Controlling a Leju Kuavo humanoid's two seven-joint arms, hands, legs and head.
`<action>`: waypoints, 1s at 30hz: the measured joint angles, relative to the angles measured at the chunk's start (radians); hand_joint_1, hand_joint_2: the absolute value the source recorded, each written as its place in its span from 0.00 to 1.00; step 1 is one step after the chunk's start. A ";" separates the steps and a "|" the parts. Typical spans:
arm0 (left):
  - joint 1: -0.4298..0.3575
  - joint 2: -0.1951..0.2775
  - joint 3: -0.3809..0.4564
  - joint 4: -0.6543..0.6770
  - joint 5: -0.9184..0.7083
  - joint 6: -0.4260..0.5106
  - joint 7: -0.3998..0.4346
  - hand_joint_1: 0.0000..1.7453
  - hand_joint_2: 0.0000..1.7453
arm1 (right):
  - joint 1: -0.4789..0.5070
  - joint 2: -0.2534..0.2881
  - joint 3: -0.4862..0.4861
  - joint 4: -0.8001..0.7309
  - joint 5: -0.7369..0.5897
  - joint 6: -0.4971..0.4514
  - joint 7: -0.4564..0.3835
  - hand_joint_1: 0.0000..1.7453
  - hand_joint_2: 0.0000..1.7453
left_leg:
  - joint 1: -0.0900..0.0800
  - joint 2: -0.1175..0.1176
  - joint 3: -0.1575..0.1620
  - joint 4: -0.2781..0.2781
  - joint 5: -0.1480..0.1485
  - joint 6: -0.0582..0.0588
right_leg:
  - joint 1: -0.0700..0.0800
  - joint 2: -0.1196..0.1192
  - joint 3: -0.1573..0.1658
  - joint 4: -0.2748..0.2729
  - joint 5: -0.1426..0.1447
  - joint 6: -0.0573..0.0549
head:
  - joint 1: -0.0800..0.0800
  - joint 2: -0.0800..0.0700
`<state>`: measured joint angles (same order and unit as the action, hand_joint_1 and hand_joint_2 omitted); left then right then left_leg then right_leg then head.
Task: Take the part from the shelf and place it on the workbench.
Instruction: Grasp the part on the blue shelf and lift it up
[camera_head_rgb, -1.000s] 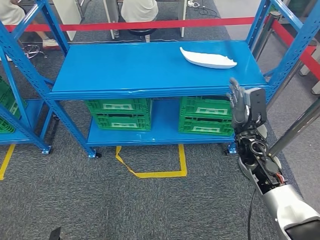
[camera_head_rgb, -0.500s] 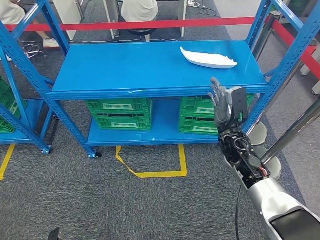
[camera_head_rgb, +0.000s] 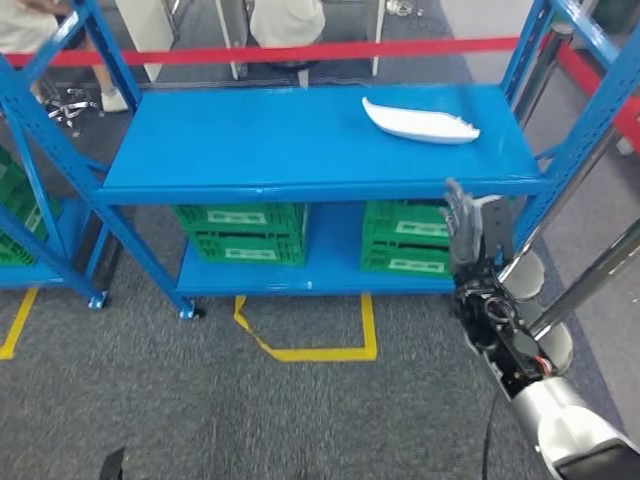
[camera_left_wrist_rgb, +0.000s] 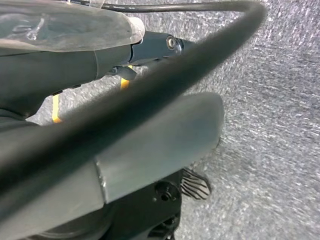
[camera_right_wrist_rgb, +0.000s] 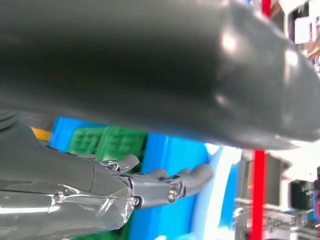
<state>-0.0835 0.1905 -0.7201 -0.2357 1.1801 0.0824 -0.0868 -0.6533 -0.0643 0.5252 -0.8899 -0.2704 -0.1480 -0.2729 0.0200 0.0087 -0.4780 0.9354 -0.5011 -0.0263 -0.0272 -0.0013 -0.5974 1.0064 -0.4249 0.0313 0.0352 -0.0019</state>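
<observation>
A blue shelf stands in front of the robot. The part is white, long and thin, and it lies flat on the top board of the shelf, near the right end. Nothing touches it.

The right hand is held up in front of the shelf edge, lower than the part and a little to its right, well apart from it. Its fingers point up and are spread, and it holds nothing. In the right wrist view the same hand reaches out with straight fingers, and a big dark blurry shape covers the top of the picture. Past the fingers there is blue and green, too fuzzy to make out well.

Under the top board sit green crates on the lower board. The hand hides part of the right crate. A red bar runs behind the shelf. Behind it a person sits, cut off by the top edge. Yellow tape marks the grey carpet floor.

The left wrist view is blurry, with grey and dark rounded parts close to the camera over the carpet floor. I cannot tell if the left hand is wide or closed
</observation>
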 joint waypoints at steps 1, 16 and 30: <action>-0.001 0.001 -0.002 0.000 0.000 -0.001 -0.001 0.00 0.00 | 0.004 0.000 0.000 0.000 0.000 -0.001 0.003 0.00 0.00 | 0.000 0.000 -0.003 0.003 -0.001 -0.006 | 0.004 0.003 0.004 -0.006 -0.009 -0.009 | -0.003 0.000; -0.004 0.010 -0.010 0.001 0.000 -0.005 -0.003 0.00 0.00 | 0.024 -0.008 -0.003 -0.023 0.002 -0.006 0.016 0.00 0.00 | -0.041 -0.007 -0.156 0.038 0.115 0.044 | 0.026 0.034 0.081 -0.023 -0.076 -0.056 | -0.067 0.000; -0.001 0.009 -0.025 0.002 0.002 -0.005 -0.003 0.00 0.00 | 0.047 -0.041 -0.005 -0.049 0.001 -0.021 0.032 0.00 0.00 | -0.014 -0.004 -0.056 0.011 0.054 0.024 | 0.007 0.005 0.015 0.008 -0.013 -0.004 | -0.022 0.000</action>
<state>-0.0847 0.1993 -0.7452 -0.2335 1.1820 0.0775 -0.0896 -0.6065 -0.1051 0.5204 -0.9393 -0.2692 -0.1694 -0.2410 0.0058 0.0049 -0.5338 0.9464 -0.4471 -0.0020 -0.0200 0.0037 -0.5827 1.0148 -0.4378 0.0271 0.0137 -0.0019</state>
